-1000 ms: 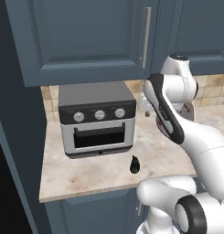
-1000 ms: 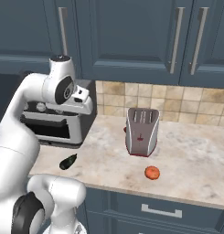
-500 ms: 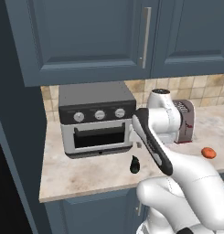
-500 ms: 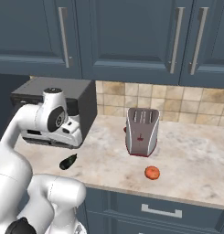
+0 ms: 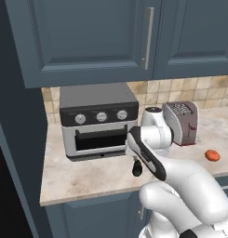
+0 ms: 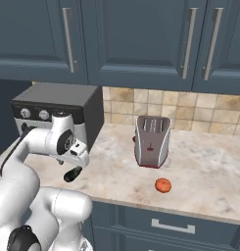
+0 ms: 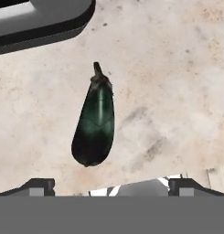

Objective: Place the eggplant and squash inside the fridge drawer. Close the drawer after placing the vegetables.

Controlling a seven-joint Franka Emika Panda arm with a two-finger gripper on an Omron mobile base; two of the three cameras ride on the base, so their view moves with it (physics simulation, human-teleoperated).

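Just before the toaster oven [image 5: 97,121], on bare marble counter [image 7: 177,82]: one eggplant [image 7: 94,122], lying flat, stem toward the oven, clear all round. Above it, gripper [image 7: 109,185] spread wide, holding nothing. Farther right of the oven: one toaster [image 6: 152,140], one squash [image 6: 163,185].

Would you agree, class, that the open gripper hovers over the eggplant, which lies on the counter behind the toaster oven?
Not quite. The eggplant lies on the counter in front of the toaster oven, not behind it; the left base view shows it beside the arm, near the counter's front edge. The rest holds: in the hand view the open gripper hovers over it without touching.
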